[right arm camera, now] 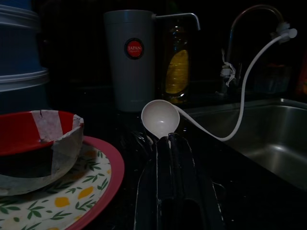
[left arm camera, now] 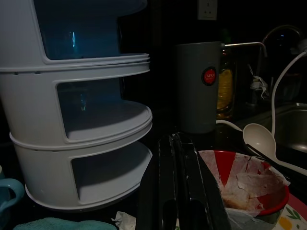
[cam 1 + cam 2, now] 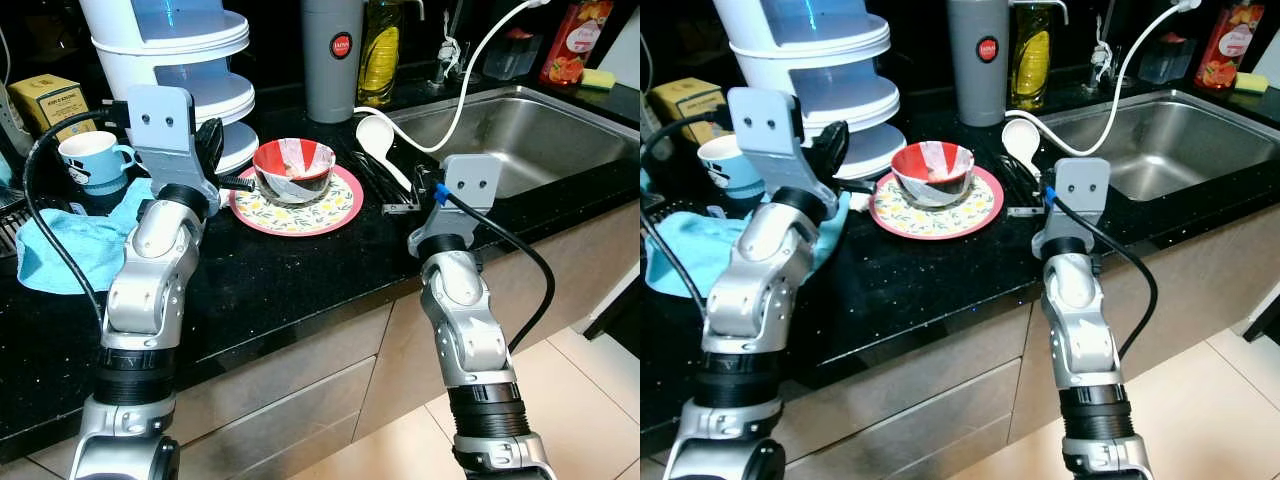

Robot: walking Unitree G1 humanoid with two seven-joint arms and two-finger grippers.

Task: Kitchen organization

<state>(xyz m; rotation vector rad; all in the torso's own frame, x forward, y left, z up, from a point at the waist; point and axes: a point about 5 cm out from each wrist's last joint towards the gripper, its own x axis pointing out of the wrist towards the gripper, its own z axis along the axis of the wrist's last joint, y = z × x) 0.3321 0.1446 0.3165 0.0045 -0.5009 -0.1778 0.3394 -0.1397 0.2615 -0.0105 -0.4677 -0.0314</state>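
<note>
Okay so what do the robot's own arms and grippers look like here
Both arms are silver metal in rounded jointed segments with ribbed black rings near the base. Each wrist carries a flat grey plate with two small holes. A black cable loops along each arm, with a blue plug at the right wrist. The left gripper and right gripper each have two long black fingers.
</note>
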